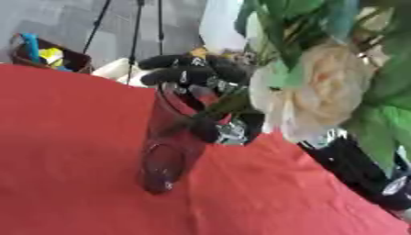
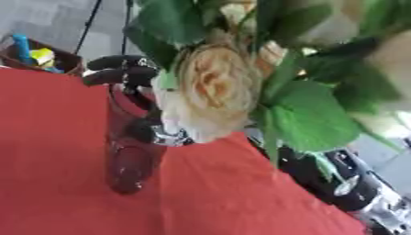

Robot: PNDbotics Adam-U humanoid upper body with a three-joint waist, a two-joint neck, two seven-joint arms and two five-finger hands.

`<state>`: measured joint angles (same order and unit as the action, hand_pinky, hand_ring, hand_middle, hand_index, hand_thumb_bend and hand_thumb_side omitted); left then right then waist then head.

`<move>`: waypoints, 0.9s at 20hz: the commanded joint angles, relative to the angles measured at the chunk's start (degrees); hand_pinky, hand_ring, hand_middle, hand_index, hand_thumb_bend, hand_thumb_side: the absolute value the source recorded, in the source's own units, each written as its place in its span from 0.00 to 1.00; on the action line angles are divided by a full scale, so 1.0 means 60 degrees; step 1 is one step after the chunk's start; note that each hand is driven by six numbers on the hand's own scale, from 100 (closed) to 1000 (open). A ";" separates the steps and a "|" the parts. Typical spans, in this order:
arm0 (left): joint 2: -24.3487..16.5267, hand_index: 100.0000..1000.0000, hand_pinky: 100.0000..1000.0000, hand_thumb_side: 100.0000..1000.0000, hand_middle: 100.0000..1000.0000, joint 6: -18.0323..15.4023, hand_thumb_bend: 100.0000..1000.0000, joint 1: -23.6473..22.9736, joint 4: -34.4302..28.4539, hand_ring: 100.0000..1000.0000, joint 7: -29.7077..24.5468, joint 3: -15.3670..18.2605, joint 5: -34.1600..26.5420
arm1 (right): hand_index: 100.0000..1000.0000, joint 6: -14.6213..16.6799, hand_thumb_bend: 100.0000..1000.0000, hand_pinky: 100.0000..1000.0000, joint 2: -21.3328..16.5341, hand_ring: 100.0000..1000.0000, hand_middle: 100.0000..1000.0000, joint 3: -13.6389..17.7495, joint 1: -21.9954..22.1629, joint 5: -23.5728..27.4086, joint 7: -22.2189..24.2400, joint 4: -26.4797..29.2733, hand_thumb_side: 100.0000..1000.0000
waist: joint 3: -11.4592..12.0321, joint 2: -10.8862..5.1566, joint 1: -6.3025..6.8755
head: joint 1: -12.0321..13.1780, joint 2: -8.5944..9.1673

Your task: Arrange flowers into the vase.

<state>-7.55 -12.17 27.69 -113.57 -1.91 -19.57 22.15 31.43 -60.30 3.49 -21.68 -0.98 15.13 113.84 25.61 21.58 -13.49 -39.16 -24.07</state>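
Red cloth covers the surface, which lies askew and fills the frame from 6 to 9 o'clock. Flowers come next in size: a bunch with one large cream bloom close to the camera, ringed by broad green leaves, filling the 12 to 3 o'clock part of both views. Their stems slant down from the blooms at 2 o'clock toward 8 o'clock, so the bunch's long axis runs on a diagonal with the heads up and right and the stem ends meeting the mouth of the vase.

A clear glass vase stands on the red cloth just left of centre, tall and narrow, its long axis leaning slightly so the mouth sits toward 1 o'clock and the thick base toward 7 o'clock. A black forearm with silver fittings crosses the 4 o'clock corner, running up toward the vase. The right hand sits at the vase's mouth, its dark fingers curled over the rim and around the stems, grasping the flowers there. How deep the stems reach inside the glass cannot be told.

At 10 o'clock, beyond the cloth's edge, a small brown box holds blue and yellow items.
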 commanded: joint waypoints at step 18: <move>-0.0002 0.71 0.47 0.72 0.71 0.0030 0.00 0.0074 -0.0171 0.72 -0.0115 -0.0156 -0.0043 | 0.97 0.0393 0.09 1.00 -0.0472 1.00 0.18 0.0371 0.0130 0.0486 -0.0904 0.0125 1.00 | -0.0111 -0.0159 0.0091 | -0.0049 0.0153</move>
<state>-7.54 -12.02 27.69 -113.57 -2.42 -19.58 22.03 33.49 -60.69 4.45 -20.60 2.44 10.31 113.84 25.12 21.59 -13.49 -39.36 -23.82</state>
